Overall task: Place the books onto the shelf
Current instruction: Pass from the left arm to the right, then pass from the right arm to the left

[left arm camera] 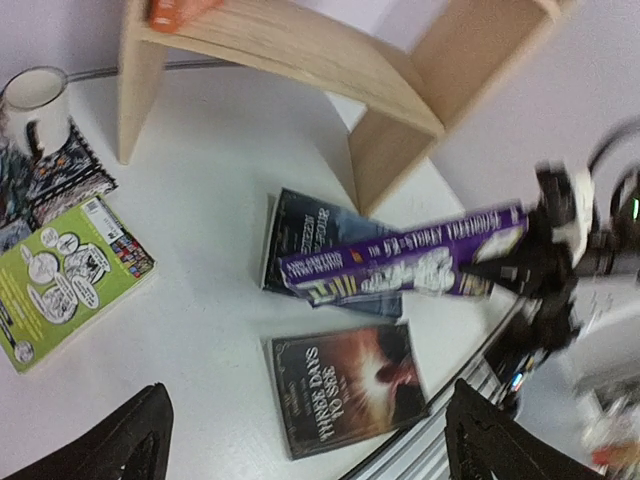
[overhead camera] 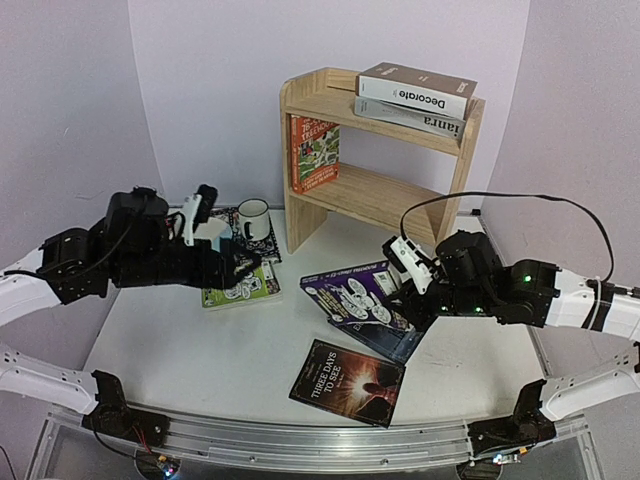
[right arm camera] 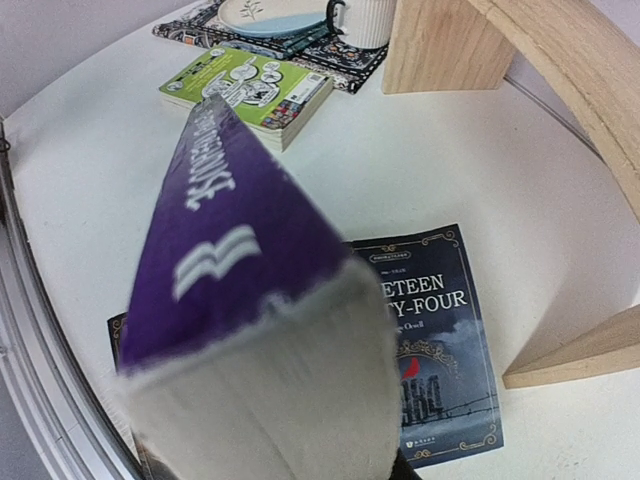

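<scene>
Right pincer (overhead camera: 410, 298) is clamped on one end of the purple book (overhead camera: 355, 295), which extends away from it, raised at a tilt off the table. The fingers are hidden in the wrist view, so the hold appears to be at the page edge. The dark blue book (right arm camera: 435, 340) lies flat directly beneath. Left pincer (overhead camera: 238, 265) stands wide apart and empty, with the green book (overhead camera: 243, 290) just below. The shelf (overhead camera: 400, 195) stands beyond both.

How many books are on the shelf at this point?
3. Decorate lies stacked on ianra on the top tier of the shelf; the orange book stands on the lower tier. None appears hidden.
</scene>
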Controlling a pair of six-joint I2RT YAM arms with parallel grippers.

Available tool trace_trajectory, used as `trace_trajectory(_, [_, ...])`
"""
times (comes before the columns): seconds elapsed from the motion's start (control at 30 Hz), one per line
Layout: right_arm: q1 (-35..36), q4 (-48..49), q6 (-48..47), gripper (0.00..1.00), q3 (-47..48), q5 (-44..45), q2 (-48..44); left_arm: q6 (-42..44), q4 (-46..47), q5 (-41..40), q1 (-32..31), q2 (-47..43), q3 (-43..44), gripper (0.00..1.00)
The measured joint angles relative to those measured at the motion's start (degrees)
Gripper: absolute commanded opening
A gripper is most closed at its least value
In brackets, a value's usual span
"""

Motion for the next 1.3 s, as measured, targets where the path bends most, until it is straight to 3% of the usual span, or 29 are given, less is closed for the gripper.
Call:
trace_trajectory(0.13, [0.00, 0.14, -0.47, 0.00, 0.02, 1.80, 0.99, -13.72, 3.11, 0.58, 6.45, -4.06, -2.22, 0.97])
trace_trajectory(0.4, [1.77, 1.88, -2.78, 0.00, 0.76, 7.74, 8.33, -36.41, 6.92, 5.27, 6.61, -0.39, -3.56, 0.99])
trace_trajectory(0.63, [10.34, 9.69, -11.31, 0.00, 0.76, 20.54, 9.77, -48.83, 8.37, 7.18, 6.93, 0.52, -6.15, 1.00])
trace_trajectory(0.8, [16.79, 22.60, -21.30, 0.00, -2.93, 29.29, 10.37, -54.98, 10.97, 10.33, 7.93, -0.07, -7.11, 0.98])
trace_trajectory(0.97, [20.61, 36.20, -33.35, 0.00, -8.50, 32.59, 11.74, -62.53, 15.50, 13.30, 8.20, -0.07, -8.39, 0.97])
trace_trajectory(1.3, [21.20, 59.42, -57.54, 0.00, -4.97, 41.58, 28.65, -71.39, 21.13, 15.40, 8.22, 0.05, -12.67, 0.95])
